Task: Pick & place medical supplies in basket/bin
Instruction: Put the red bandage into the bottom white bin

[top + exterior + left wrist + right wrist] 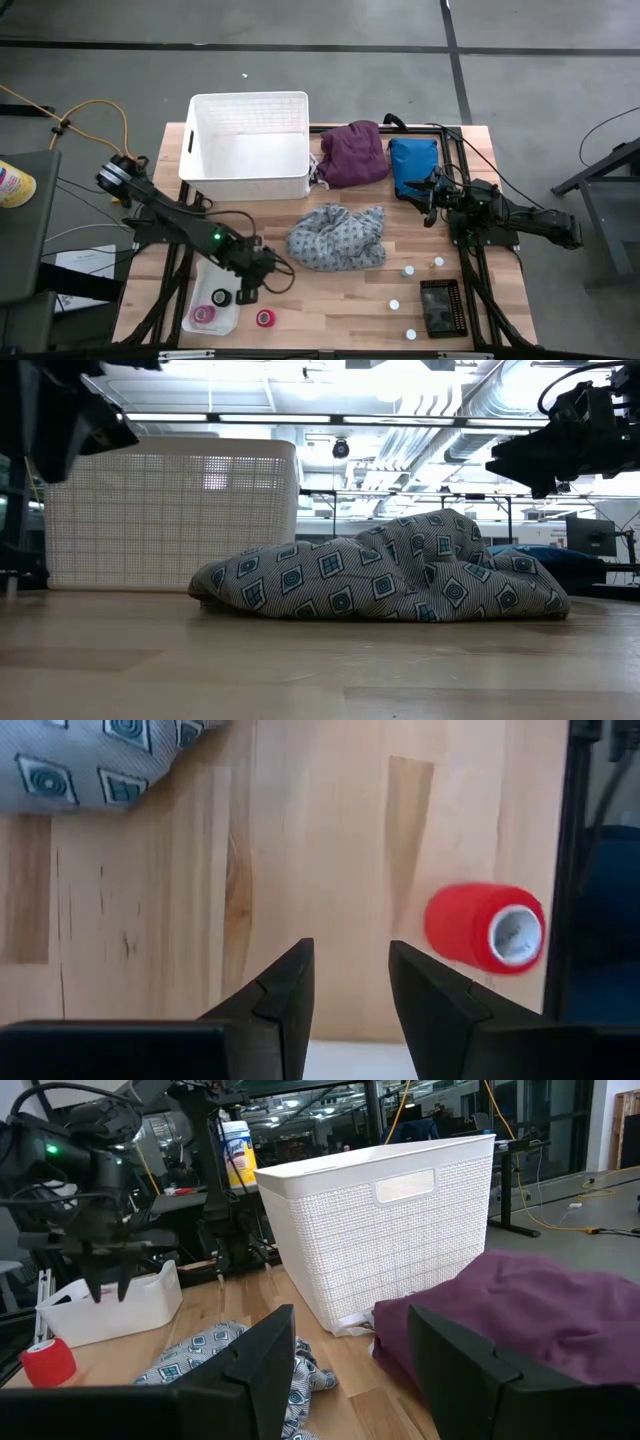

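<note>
The left gripper [247,296], parted and empty, hangs just beside the red roll [265,318], which stands on its flat end, nearer this arm. Right of the basket [247,146], the right gripper [425,198] hovers open by the purple cloth [354,153].

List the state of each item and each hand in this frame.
White basket: upright, nothing visible inside.
Grey dotted cloth: crumpled on the table.
Purple cloth: heaped beside the basket.
Red tape roll: on its flat end, loose.
Left hand: open, holding nothing.
Right hand: open, holding nothing.

Slotted plastic basket [248,140], matt wooden table [330,300]
</note>
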